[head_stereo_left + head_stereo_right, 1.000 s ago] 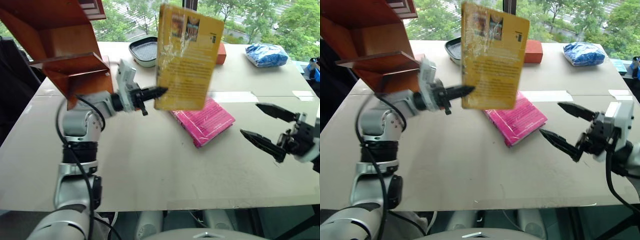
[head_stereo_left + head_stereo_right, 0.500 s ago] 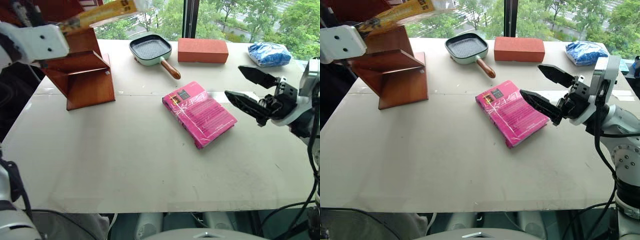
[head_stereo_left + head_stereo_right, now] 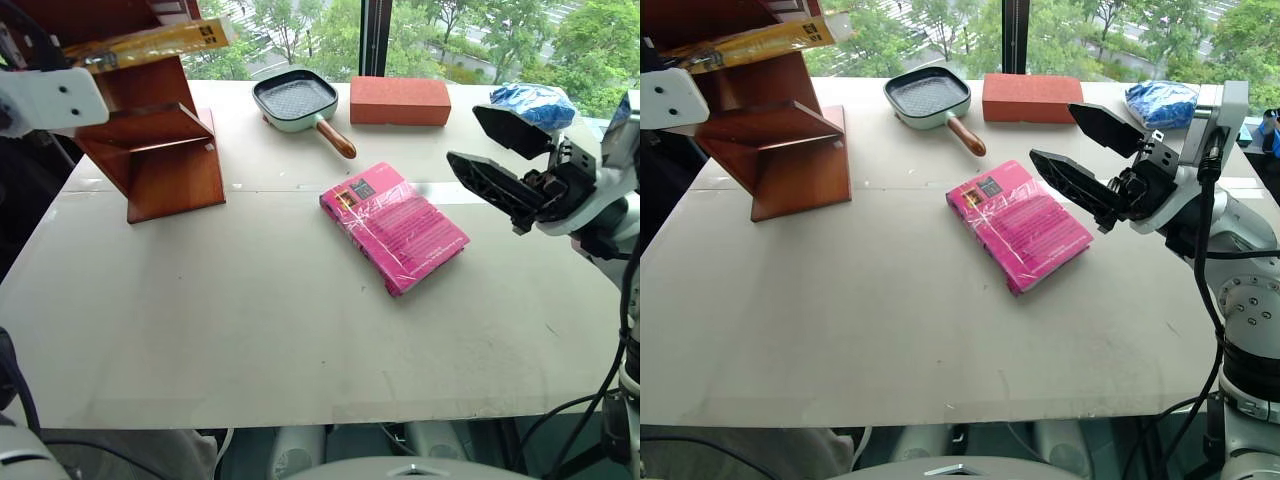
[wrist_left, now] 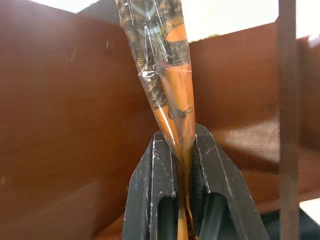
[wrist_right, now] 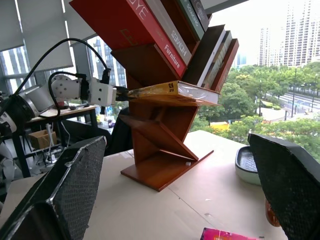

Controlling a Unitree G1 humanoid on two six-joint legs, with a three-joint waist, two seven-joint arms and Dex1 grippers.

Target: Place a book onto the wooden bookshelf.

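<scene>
The yellow-orange book (image 3: 150, 44) in its glossy wrap lies nearly flat against an upper slanted board of the reddish-brown wooden bookshelf (image 3: 165, 140) at the table's far left. My left gripper (image 4: 182, 135) is shut on the book's edge, with shelf wood (image 4: 60, 125) right behind it. From the right wrist, the book (image 5: 172, 92) sits under several leaning books, the left gripper (image 5: 120, 93) still holding it. My right gripper (image 3: 465, 135) hangs open and empty above the table's right side, just right of a magenta-pink book (image 3: 395, 225).
A small green-rimmed pan (image 3: 295, 98) with a wooden handle, a red-orange brick (image 3: 400, 100) and a blue bag (image 3: 532, 100) line the table's far edge. The white table (image 3: 250, 320) is bare in front. Windows lie behind.
The left arm swung the book from upright over the table's middle up and left onto the shelf. The right gripper rose and moved left, toward the pink book.
</scene>
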